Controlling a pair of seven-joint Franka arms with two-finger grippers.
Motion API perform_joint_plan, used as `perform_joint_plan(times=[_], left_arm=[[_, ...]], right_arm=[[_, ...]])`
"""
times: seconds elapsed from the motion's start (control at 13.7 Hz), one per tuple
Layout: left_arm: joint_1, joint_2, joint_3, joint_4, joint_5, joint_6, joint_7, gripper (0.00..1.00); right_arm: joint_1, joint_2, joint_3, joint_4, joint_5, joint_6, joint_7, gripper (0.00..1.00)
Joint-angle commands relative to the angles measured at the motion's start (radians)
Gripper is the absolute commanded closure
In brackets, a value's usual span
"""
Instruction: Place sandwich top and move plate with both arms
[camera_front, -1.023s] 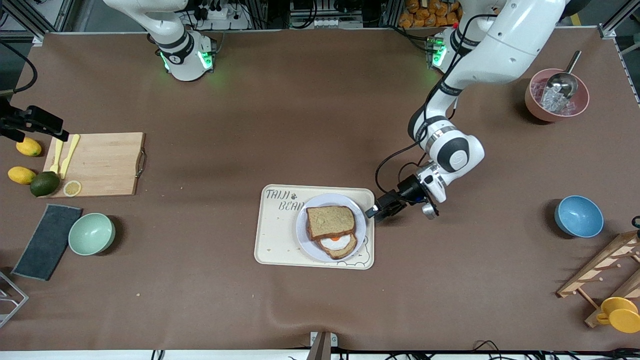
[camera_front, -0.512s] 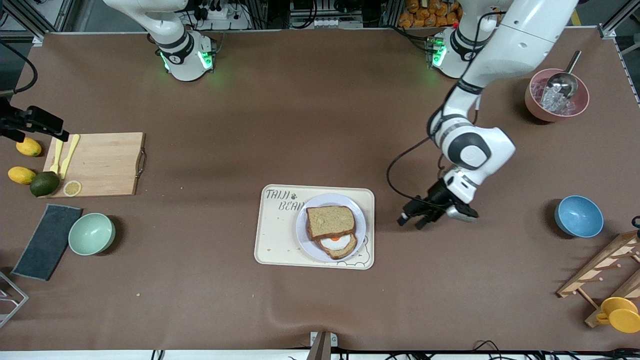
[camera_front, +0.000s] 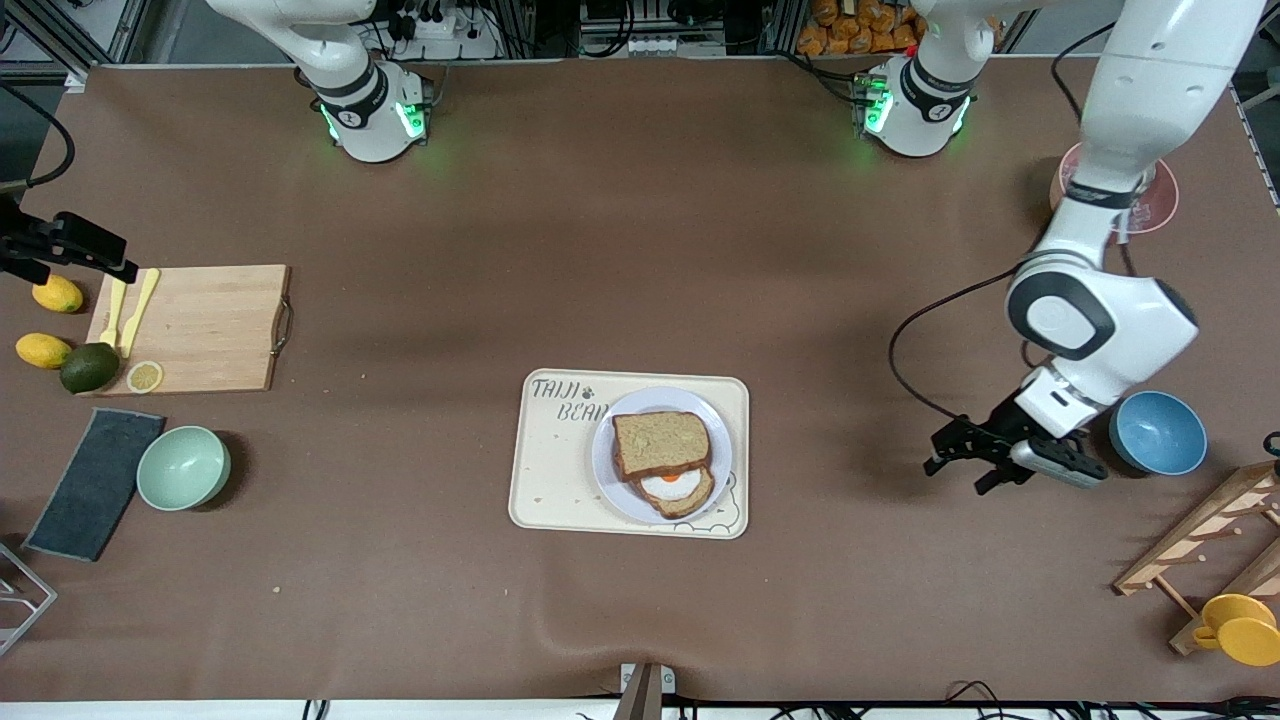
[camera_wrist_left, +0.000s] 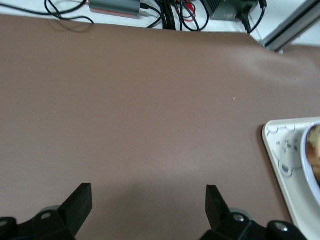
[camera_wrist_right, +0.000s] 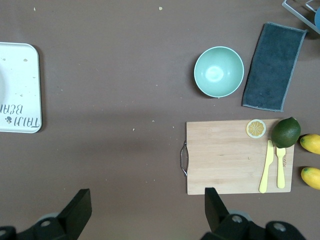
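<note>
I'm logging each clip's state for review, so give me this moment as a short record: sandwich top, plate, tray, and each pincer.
sandwich top: plain light-brown bread slice lying on the egg slice, shifted so the egg shows
plate: small round pale lavender-white plate on the cream rectangular bear-print tray
left pincer: open, empty, over bare table between the tray and the blue bowl
right pincer: open, empty, up over the table near the wooden cutting board
plate move: not yet begun
</note>
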Motion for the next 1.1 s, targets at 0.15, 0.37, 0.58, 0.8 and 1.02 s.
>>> perform_joint_plan(times=[0.15,0.37,0.58,0.8,1.02], left_arm=[[0.007,-0.169,0.090,0.074,0.522,-0.361,-0.409,0.00],[0.009,-0.247,0.096,0.160,0.644,-0.590,-0.555,0.00],[0.003,-0.307,0.088,0.266,0.737,-0.812,-0.730,0.00],[-0.002,-0.381,0.062,0.323,0.768,-0.971,-0.851,0.00],[-0.002,-0.482,0.004,0.323,0.785,-1.054,-1.001,0.00]], right_arm=[[0.000,0.005,0.002,0.007,-0.011,-0.010,0.011,0.00],[-0.001,0.005,0.002,0.007,-0.011,-0.010,0.011,0.00],[0.000,0.005,0.002,0.007,-0.011,-0.010,0.012,0.00],[-0.003,0.005,0.002,0.007,-0.011,-0.008,0.011,0.00],[-0.004,0.006,0.002,0.007,-0.011,-0.008,0.011,0.00]])
